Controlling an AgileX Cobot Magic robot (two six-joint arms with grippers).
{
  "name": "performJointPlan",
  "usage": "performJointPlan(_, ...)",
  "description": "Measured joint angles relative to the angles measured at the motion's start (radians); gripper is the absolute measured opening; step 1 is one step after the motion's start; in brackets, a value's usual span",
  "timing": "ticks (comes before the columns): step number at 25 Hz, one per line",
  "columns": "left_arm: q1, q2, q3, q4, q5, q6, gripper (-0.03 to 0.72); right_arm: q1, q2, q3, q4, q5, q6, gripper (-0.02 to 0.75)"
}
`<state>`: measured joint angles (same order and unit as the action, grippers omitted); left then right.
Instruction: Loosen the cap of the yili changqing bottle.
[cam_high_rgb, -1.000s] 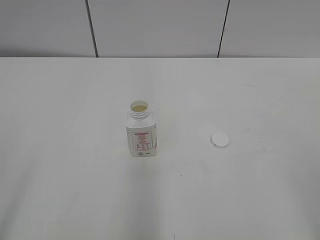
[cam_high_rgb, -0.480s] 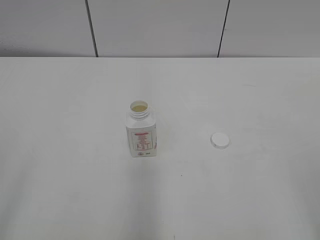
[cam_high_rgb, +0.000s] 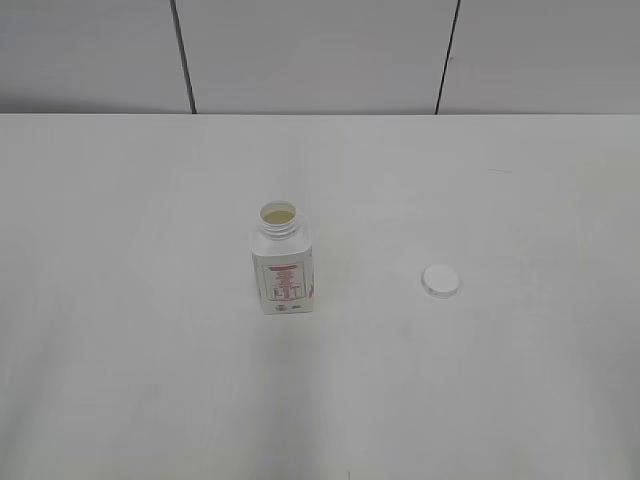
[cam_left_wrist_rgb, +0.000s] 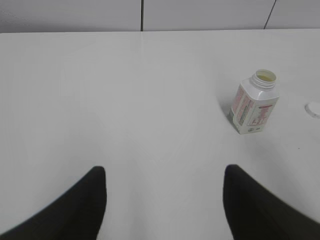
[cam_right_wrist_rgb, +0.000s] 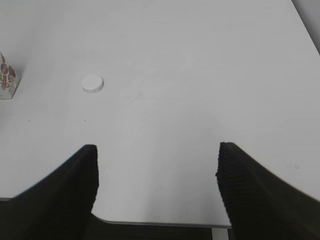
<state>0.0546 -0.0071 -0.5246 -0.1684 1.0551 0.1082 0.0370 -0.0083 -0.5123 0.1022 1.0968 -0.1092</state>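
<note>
The yili changqing bottle (cam_high_rgb: 281, 262) stands upright near the table's middle, white with pink-red print, its threaded neck open and uncapped. It also shows in the left wrist view (cam_left_wrist_rgb: 253, 103) and at the left edge of the right wrist view (cam_right_wrist_rgb: 7, 78). The cap (cam_high_rgb: 439, 281) lies flat on the table to the bottle's right, apart from it; it shows in the right wrist view (cam_right_wrist_rgb: 92, 83) and at the right edge of the left wrist view (cam_left_wrist_rgb: 313, 108). My left gripper (cam_left_wrist_rgb: 164, 172) is open and empty, well short of the bottle. My right gripper (cam_right_wrist_rgb: 157, 150) is open and empty over the table's near edge.
The white table (cam_high_rgb: 150, 380) fills the exterior view, with a grey panelled wall (cam_high_rgb: 320, 55) behind it. The table's near edge (cam_right_wrist_rgb: 160, 222) shows in the right wrist view. Neither arm shows in the exterior view.
</note>
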Motion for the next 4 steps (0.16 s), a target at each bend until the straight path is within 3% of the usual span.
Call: performJointPlan(4,0.000,0.000,0.000,0.000,0.000,0.000,0.423,0.000,0.000,0.000,0.000,0.000,0.000,0.585)
